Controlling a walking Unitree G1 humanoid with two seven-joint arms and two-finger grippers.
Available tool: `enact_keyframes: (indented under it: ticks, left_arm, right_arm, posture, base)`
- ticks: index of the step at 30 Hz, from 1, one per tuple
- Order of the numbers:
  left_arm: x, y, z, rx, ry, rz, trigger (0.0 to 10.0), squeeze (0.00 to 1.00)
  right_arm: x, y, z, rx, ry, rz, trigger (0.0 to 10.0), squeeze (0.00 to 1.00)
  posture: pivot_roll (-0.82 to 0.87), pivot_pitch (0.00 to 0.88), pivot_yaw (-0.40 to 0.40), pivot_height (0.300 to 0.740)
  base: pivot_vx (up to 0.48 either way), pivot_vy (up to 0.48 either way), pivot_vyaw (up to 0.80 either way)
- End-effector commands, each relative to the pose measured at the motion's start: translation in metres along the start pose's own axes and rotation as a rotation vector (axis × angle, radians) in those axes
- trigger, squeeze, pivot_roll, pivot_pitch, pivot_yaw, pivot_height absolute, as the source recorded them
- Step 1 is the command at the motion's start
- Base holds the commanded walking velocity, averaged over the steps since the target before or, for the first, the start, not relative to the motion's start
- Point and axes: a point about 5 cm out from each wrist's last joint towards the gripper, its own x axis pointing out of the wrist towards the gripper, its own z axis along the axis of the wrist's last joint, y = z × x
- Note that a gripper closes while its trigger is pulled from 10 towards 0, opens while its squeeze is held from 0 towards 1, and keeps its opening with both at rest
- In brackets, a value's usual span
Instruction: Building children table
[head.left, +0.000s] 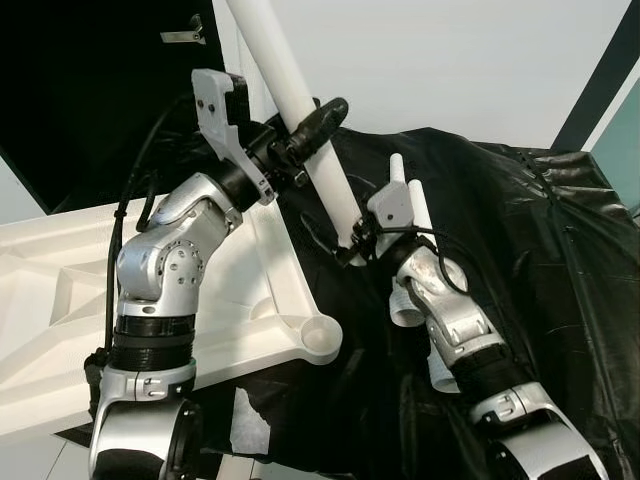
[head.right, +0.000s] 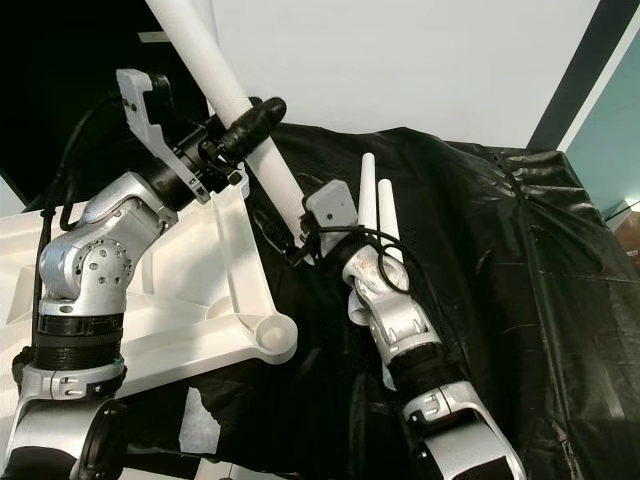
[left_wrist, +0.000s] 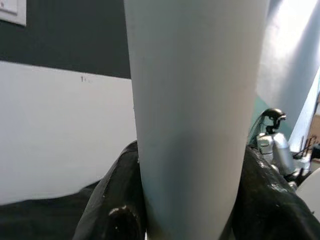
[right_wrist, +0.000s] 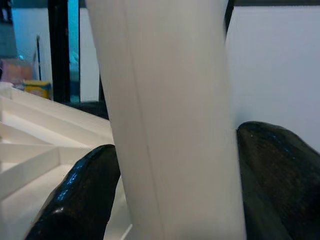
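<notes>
Left eye view — both grippers (head.left: 318, 125) (head.left: 352, 246) apparently clasp table leg (head.left: 300, 110).

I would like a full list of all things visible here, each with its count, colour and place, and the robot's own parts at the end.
Held table leg: one, white, tilted tube gripped by both end effectors, lower end near the tabletop's far corner.
Tabletop: one, white, upside down with ribs showing, on the robot's left; round leg socket at its near corner.
Spare table legs: two, white, lying on the black sheet beside the right arm.
Sheet: one, black, crumpled, covering the surface ahead and to the right.
Left end effector: shut on the leg, higher up.
Right end effector: shut on the leg, near its lower end.
</notes>
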Motion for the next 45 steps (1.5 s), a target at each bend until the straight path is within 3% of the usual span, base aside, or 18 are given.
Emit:
enact_keyframes:
  ticks: [1,10,20,21,24,25,27,35,36,37,42,43,45]
  left_arm:
    - [0.004,-0.011,0.006,0.051,-0.033,-0.035,10.0,0.00]
    - [0.012,-0.029,0.004,0.153,-0.032,-0.054,10.0,0.00]
    - [0.015,-0.035,-0.002,0.155,-0.018,-0.061,10.0,0.00]
    - [0.015,-0.036,-0.003,0.157,-0.016,-0.061,10.0,0.00]
    - [0.015,-0.036,-0.004,0.158,-0.016,-0.063,10.0,0.00]
    - [0.015,-0.037,-0.004,0.161,-0.014,-0.065,10.0,0.00]
    - [0.015,-0.037,-0.005,0.163,-0.011,-0.065,10.0,0.00]
    - [0.013,-0.034,-0.009,0.169,0.017,-0.065,10.0,0.00]
    - [0.011,-0.031,-0.011,0.140,0.032,-0.066,10.0,1.00]
    - [0.010,-0.030,-0.011,0.142,0.036,-0.066,10.0,1.00]
    - [0.007,-0.026,-0.013,0.195,0.065,-0.044,10.0,1.00]
    - [0.004,-0.024,-0.013,0.216,0.076,-0.043,10.0,0.00]
    - [-0.003,-0.020,-0.014,0.245,0.101,-0.046,10.0,0.00]
  right_arm:
    - [0.005,0.004,0.000,-0.027,0.035,0.020,10.0,0.00]
    - [0.019,0.009,0.007,-0.079,0.091,0.053,10.0,0.00]
    - [0.023,0.009,0.012,-0.092,0.086,0.042,9.9,0.00]
    - [0.023,0.010,0.013,-0.094,0.088,0.040,4.6,0.00]
    - [0.023,0.010,0.013,-0.096,0.088,0.038,4.5,0.00]
    - [0.023,0.010,0.014,-0.102,0.088,0.038,0.1,0.00]
    - [0.023,0.010,0.014,-0.103,0.088,0.040,0.0,0.00]
    - [0.020,0.008,0.011,-0.047,0.112,0.012,0.0,0.00]
    - [0.019,0.006,0.009,-0.006,0.124,-0.018,0.0,0.00]
    - [0.019,0.004,0.008,0.004,0.133,-0.034,10.0,0.00]
    - [0.018,0.001,0.006,0.032,0.149,-0.082,10.0,0.00]
    - [0.017,-0.001,0.004,0.055,0.156,-0.104,10.0,0.00]
    - [0.015,-0.002,0.001,0.094,0.167,-0.133,10.0,0.00]
  posture:
    - [0.06,0.000,-0.036,0.740]
    - [0.06,0.000,-0.040,0.740]
    - [0.06,0.000,-0.039,0.740]
    - [0.06,0.000,-0.037,0.740]
    - [0.06,0.000,-0.037,0.740]
    - [0.06,0.000,-0.036,0.740]
    - [0.06,0.000,-0.036,0.740]
    - [0.07,0.000,-0.040,0.740]
    - [0.07,0.000,-0.040,0.740]
    - [0.07,0.000,-0.041,0.740]
    - [0.07,0.000,-0.041,0.740]
    - [0.08,0.000,-0.042,0.740]
    - [0.08,0.000,-0.043,0.740]
  base:
    - [0.000,0.000,0.00]
    - [0.000,0.000,0.00]
    - [0.000,0.000,0.00]
    - [0.000,0.000,0.00]
    - [0.000,0.000,0.00]
    - [0.000,0.000,0.00]
    - [0.000,0.000,0.00]
    - [0.000,0.000,0.00]
    - [0.000,0.000,0.00]
    - [0.000,0.000,0.00]
    - [0.000,0.000,0.00]
    - [0.000,0.000,0.00]
    - [0.000,0.000,0.00]
